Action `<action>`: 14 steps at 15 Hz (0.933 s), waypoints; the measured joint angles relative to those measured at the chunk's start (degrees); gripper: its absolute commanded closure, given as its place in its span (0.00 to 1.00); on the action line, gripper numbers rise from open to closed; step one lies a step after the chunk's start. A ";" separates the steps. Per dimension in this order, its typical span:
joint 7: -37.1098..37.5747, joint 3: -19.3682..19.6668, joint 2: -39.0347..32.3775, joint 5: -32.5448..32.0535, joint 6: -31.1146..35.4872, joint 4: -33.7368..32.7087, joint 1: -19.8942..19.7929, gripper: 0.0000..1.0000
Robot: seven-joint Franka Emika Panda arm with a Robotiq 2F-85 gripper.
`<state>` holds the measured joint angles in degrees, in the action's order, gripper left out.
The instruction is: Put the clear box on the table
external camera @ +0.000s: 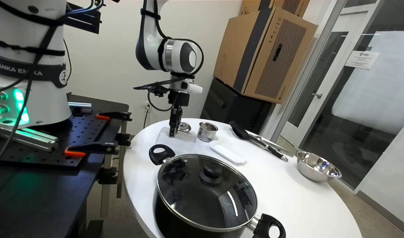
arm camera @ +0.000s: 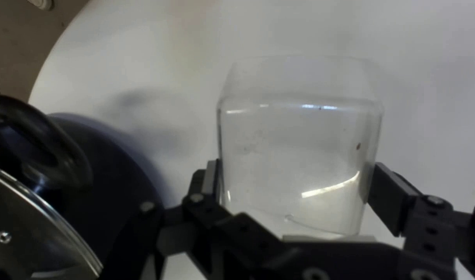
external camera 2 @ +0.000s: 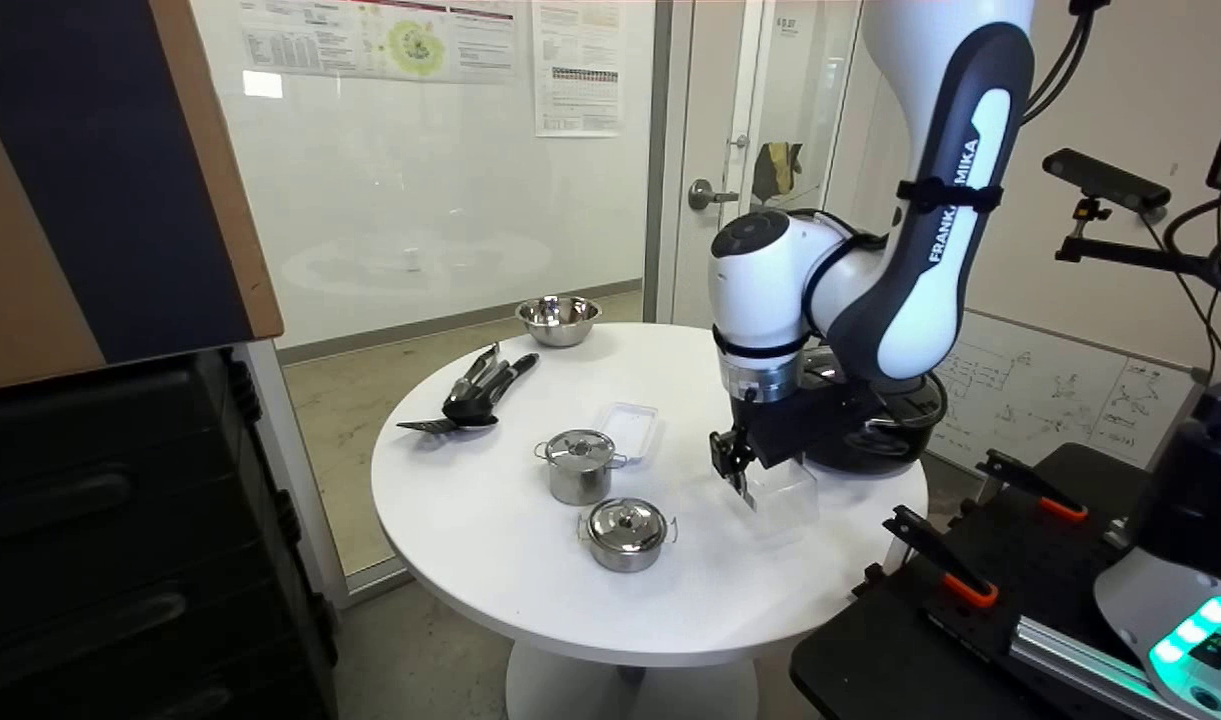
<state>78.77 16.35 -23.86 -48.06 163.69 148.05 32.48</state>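
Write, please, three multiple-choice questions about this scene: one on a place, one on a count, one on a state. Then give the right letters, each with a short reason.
1. Where is the clear box?
A) In the steel bowl
B) Between the fingers
C) On the black workbench

2. How many small steel pots stand on the table?
A) Four
B) Three
C) Two

3. How is the glass lid of the black pot placed?
A) Lying on the pot
B) Leaning on the pot's side
C) On the floor

1: B, since the wrist view shows one finger on each side of the box.
2: C, since an exterior view shows two of them close together.
3: A, since an exterior view shows it covering the pot's opening.
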 measured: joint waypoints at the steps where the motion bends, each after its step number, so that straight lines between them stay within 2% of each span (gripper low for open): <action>1: 4.03 2.65 -1.26 -3.07 1.78 -0.18 2.20 0.36; 5: 19.00 11.00 -6.34 -12.66 7.24 -2.16 10.42 0.36; 6: 21.96 12.27 -7.50 -14.09 8.22 -2.72 12.17 0.29; 7: 24.46 13.14 -8.58 -14.90 9.12 -3.20 13.63 0.03; 10: 28.66 14.13 -10.38 -15.21 11.15 -3.98 15.85 0.00; 14: 31.54 14.95 -12.08 -15.13 14.55 -4.30 15.74 0.00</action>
<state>110.31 31.30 -35.94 -63.18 178.24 143.76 48.22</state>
